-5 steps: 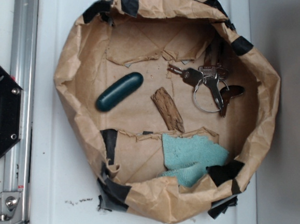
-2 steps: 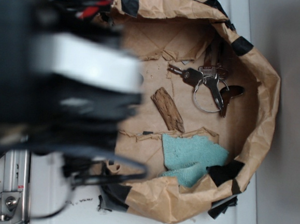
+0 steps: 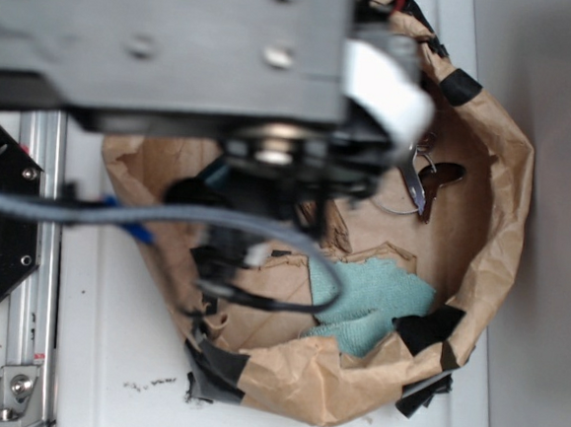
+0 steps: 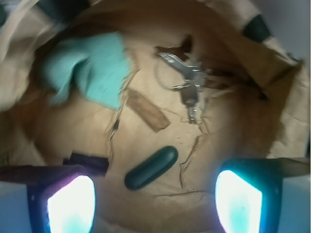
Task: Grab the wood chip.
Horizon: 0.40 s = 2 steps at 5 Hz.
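Now arm has swung over paper bowl (image 3: 493, 220); pincer (image 4: 154, 201) spread, apparently empty; wood chip (image 4: 147, 110) lies ahead, untouched.

A white table (image 3: 116, 358) carries the brown paper bowl (image 3: 493, 220)

From my remote seat I see a white tabletop (image 3: 106, 358) with dark crumbs near its front edge, a metal rail (image 3: 33, 253) along its left side, and a grey wall (image 3: 560, 245) to the right.

Blurred arm (image 3: 180, 47) over paper basket (image 3: 505, 191), teal cloth (image 3: 373, 300)
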Tool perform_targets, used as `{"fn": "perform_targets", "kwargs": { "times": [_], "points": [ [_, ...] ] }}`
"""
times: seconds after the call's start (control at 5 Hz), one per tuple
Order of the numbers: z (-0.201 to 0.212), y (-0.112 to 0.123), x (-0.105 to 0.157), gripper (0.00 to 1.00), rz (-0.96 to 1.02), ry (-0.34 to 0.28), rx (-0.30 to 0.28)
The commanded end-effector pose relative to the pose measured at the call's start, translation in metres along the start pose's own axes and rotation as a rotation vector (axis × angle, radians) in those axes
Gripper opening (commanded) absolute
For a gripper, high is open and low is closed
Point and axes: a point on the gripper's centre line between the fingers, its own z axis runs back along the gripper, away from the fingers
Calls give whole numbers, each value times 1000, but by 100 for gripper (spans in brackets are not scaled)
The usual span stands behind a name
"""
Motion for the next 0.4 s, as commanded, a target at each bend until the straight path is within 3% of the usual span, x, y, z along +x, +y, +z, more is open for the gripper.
{"fn": "perform_targets", "kwargs": {
  "times": [0.0, 0.2],
  "points": [
    [-35, 4, 4, 100, -88, -26, 20],
    [-60, 13, 14, 100, -101, -2, 18]
  ]
}}
